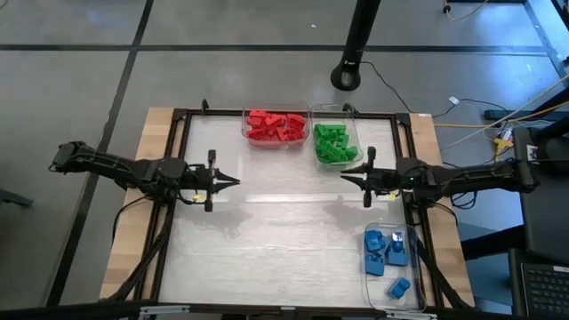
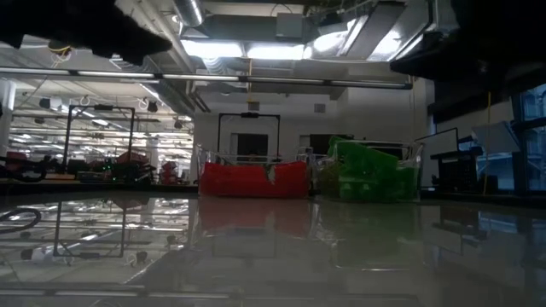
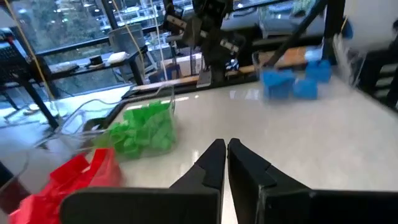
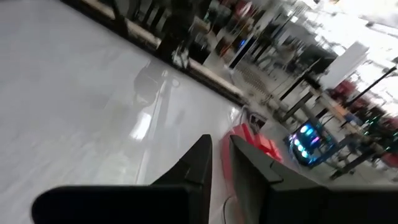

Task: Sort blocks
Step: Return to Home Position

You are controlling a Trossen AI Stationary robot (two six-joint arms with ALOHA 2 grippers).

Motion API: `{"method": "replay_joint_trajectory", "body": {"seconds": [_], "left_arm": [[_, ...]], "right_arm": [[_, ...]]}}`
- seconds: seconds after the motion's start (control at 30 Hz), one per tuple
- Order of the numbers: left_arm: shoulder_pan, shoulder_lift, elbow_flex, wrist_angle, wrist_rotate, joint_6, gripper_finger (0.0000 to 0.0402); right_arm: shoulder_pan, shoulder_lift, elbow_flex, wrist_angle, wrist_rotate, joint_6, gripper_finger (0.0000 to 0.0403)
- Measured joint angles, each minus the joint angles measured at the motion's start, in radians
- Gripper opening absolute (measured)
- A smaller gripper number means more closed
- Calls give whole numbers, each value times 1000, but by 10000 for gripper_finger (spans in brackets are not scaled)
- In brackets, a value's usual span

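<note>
Table (image 1: 284, 258): glossy top, bare in the middle. Left arm (image 1: 116, 166) reaches in from the left and right arm (image 1: 462, 176) from the right, tips facing, well apart.

Three clear bins:
- Red bin (image 1: 244, 124) sits at the far edge, long axis across.
- Green bin (image 1: 357, 133) is just beside it.
- Blue bin (image 1: 378, 289) is at the near right corner, long axis front to back.

Black stand (image 1: 348, 76) is on the floor beyond.

Red blocks (image 1: 276, 127), green blocks (image 1: 332, 145) and blue blocks (image 1: 385, 251) lie jumbled in their bins; I can't tell which way single blocks point. The low view doesn't show the blue ones.

Left gripper (image 1: 233, 181) and right gripper (image 1: 345, 173) each have fingers nearly together, holding nothing.
</note>
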Motion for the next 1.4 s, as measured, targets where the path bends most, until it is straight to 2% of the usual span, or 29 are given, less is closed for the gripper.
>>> {"method": "replay_joint_trajectory", "body": {"seconds": [0.1,0.2,0.47,0.57,0.8,1.03,1.23,1.4], "left_arm": [[0,-38,-42,-12,-41,65,9],[0,-58,-86,-4,-54,-27,12],[2,-161,-270,183,-53,-87,15],[2,-232,-325,186,-53,-133,15],[-20,-394,-323,38,-59,-175,15],[-16,-620,-323,-103,-74,-153,15],[-7,-615,-323,-102,-95,-135,15],[0,-607,-323,-102,-95,-133,15]], "right_arm": [[0,-78,-78,92,0,2,58],[0,-146,-154,147,0,3,58],[0,-322,-282,145,0,62,58],[0,-378,-290,89,9,75,58],[0,-454,-290,-7,-16,101,58],[0,-549,-292,-66,-36,102,58],[0,-653,-293,-181,-16,115,58],[0,-640,-293,-183,-10,116,58]]}}
